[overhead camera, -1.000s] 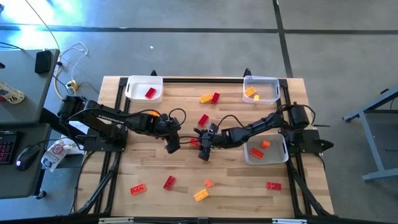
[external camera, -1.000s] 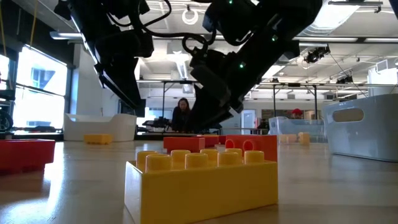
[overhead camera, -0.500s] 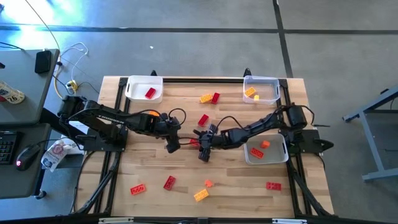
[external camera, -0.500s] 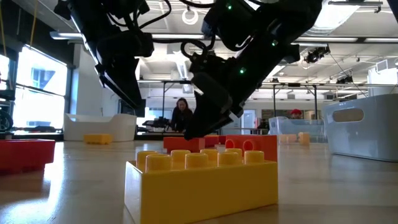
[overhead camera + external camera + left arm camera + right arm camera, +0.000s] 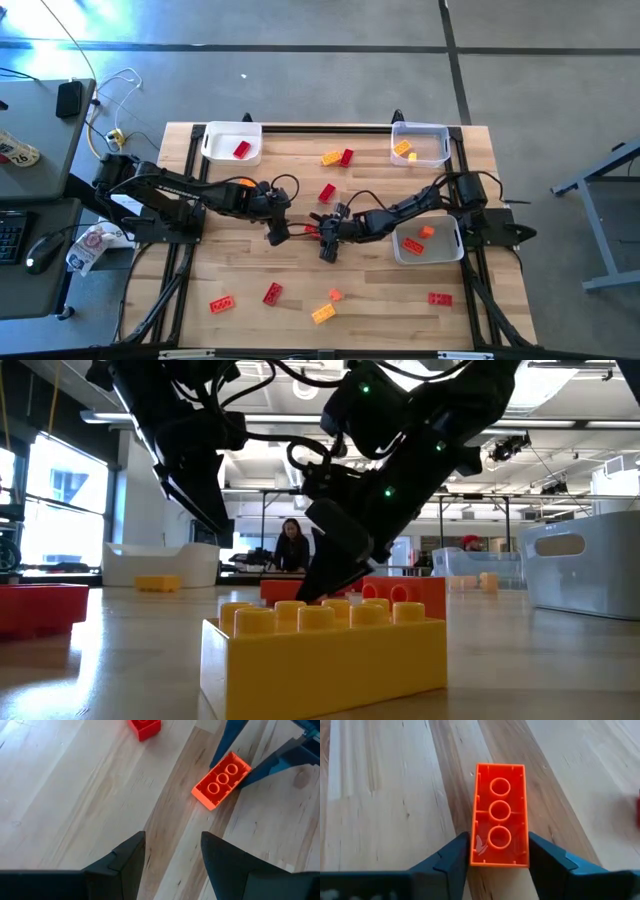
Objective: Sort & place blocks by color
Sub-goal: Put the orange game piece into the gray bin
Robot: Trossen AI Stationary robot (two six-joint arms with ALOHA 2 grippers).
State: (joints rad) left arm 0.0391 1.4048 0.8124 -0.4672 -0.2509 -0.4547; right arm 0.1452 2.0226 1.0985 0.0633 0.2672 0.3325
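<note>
Orange brick (image 5: 499, 822) lies upside down on the wood table (image 5: 250, 270), near the middle, with its hollow side up. The right gripper (image 5: 497, 862) is down at it, one finger on each long side, touching or almost touching, so the step looks like grabbing this brick. I cannot tell if the squeeze is tight yet. The left gripper (image 5: 172, 852) hangs just beside it with its fingers apart and nothing between them. Next, I think the right gripper must pinch hard, lift straight up, and carry the brick to the tray (image 5: 445, 252) on the right that already has an orange one in it. More bricks lie about the table.
</note>
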